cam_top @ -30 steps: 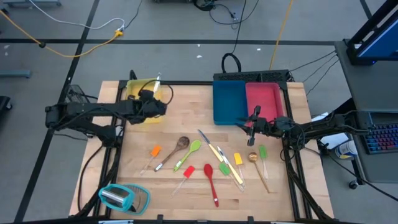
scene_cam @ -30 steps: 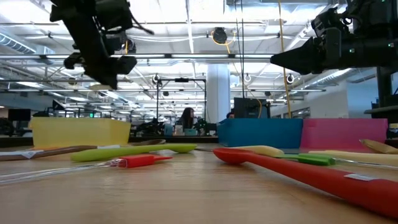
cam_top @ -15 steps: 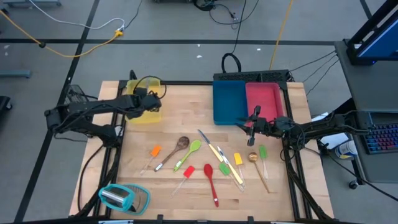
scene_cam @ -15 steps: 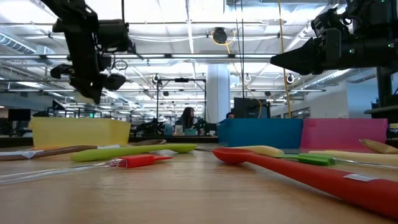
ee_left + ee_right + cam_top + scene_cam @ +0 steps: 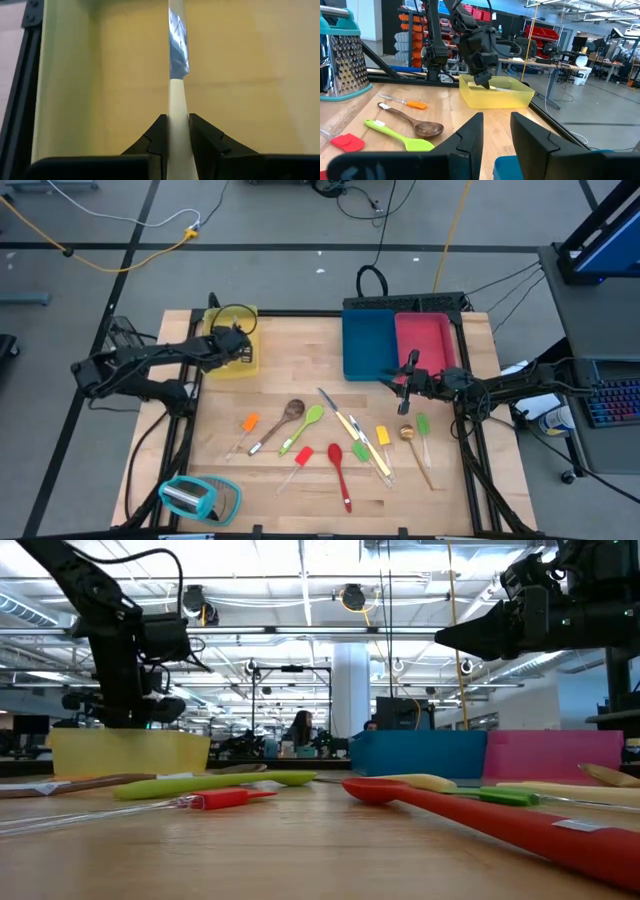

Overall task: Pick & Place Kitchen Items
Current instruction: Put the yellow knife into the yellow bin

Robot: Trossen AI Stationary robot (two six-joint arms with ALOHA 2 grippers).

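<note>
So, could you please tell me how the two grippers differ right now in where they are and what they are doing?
The left gripper is shut on a cream-handled knife and reaches down into the yellow tray; the right gripper is open and holds nothing. The left one is at the table's far left corner; the right one waits above the table near the pink tray. Both are dark and two-fingered.

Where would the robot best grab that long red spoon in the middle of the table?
By the thin handle of the red spoon, toward its free end, coming straight down and pinching across it. It lies flat, and a red spatula and a green spatula crowd its bowl, while the handle end looks clear.
</note>
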